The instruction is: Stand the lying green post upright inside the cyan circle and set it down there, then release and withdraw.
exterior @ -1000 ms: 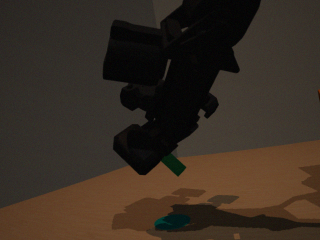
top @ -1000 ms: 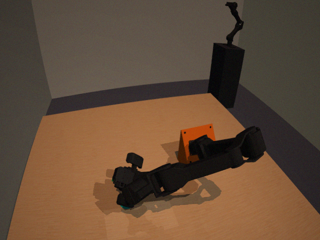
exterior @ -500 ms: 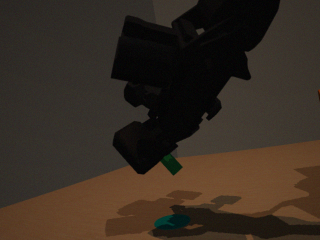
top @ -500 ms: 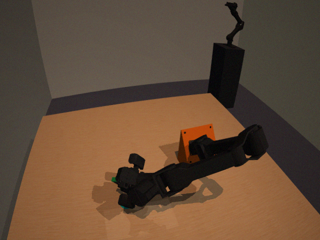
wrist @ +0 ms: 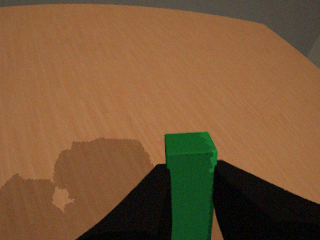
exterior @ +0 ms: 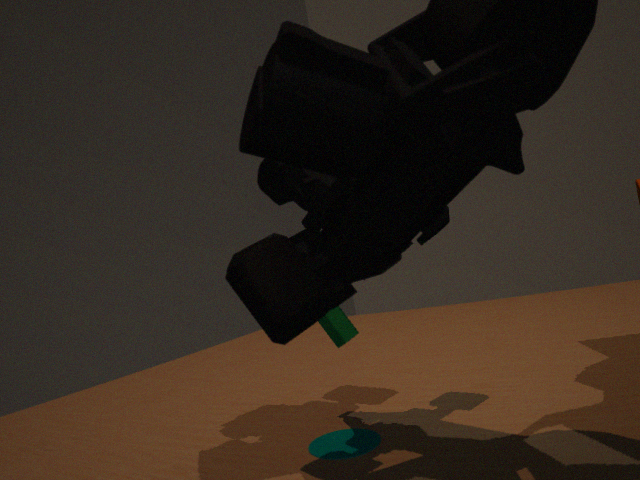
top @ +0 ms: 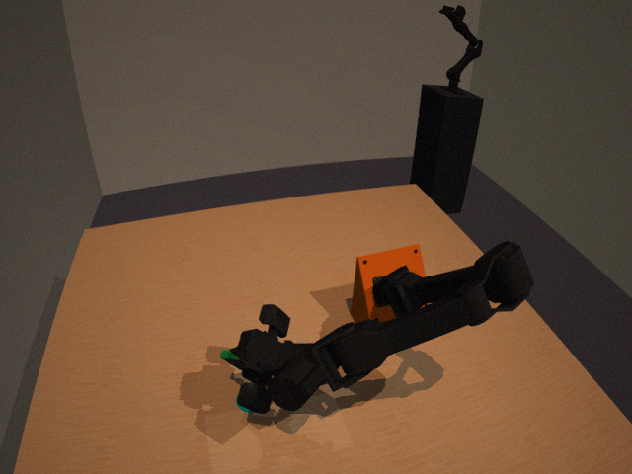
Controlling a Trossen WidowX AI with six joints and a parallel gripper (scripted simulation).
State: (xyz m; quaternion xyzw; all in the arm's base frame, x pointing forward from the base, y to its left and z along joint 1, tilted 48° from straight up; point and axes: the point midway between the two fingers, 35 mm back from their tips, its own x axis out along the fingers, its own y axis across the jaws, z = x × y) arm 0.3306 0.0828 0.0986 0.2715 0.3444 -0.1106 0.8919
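Now at the upending step, to judge by the lean: carrying the green post (top: 228,355) (exterior: 338,327) (wrist: 192,190) aloft, clamped between the two fingers of the gripper (top: 233,362) (exterior: 330,305) (wrist: 190,174), tilted and plainly off the bench (top: 178,265) (exterior: 491,330) (wrist: 125,60). Not yet upright, nor set down in the cyan circle (top: 241,407) (exterior: 330,443), seen flat on the bench below.

Next, most likely: turn the wrist until plumb, centre over the circle, then lower gently. Open only once standing square on its end, and back away without brushing it. Beware of letting go at a slant, with toppling the likely result.

To count, from near to far: one gripper, holding one green post; one cyan circle; one bench; one working arm (top: 429,324) (exterior: 403,129); one orange bracket (top: 387,259) (exterior: 638,190); beyond the bench, one dark pedestal (top: 438,142), bearing one second arm (top: 463,63).
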